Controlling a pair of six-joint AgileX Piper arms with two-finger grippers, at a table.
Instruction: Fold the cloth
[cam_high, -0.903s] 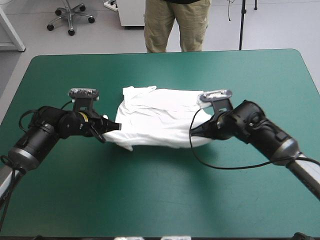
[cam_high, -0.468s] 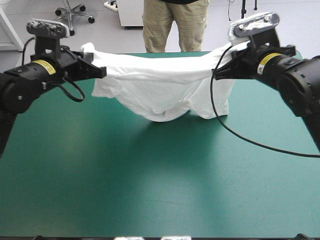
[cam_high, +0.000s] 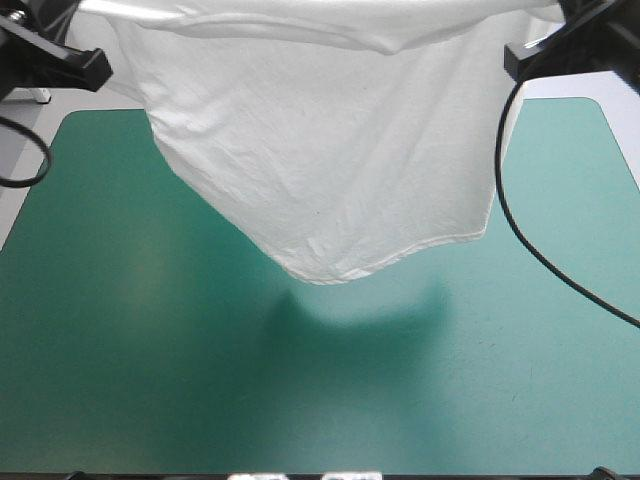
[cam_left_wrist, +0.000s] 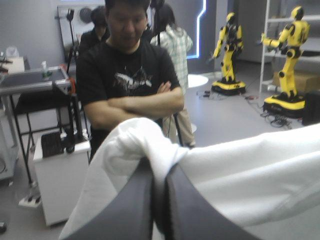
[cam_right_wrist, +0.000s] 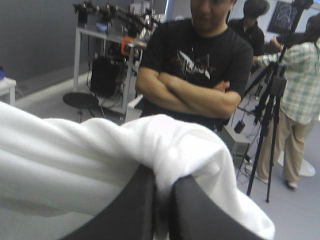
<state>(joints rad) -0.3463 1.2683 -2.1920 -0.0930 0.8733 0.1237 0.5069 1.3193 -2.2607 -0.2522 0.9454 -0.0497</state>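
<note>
Teal-green bench (cam_high: 150, 380) below. We note the T-shirt (cam_high: 320, 150) hung above it: soft white knit, creased, its curved hem seemingly clear of the cover. Left jaws and right jaws are each pinched almost closed on a bunched upper corner.

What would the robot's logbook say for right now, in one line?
T-shirt: hanging spread above table | left gripper: shut on T-shirt | right gripper: shut on T-shirt | fold: not yet done

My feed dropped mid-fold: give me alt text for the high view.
The white T-shirt hangs spread between the left gripper and right gripper, which hold its top edge. Its lower hem appears clear of the teal-green table.
</note>
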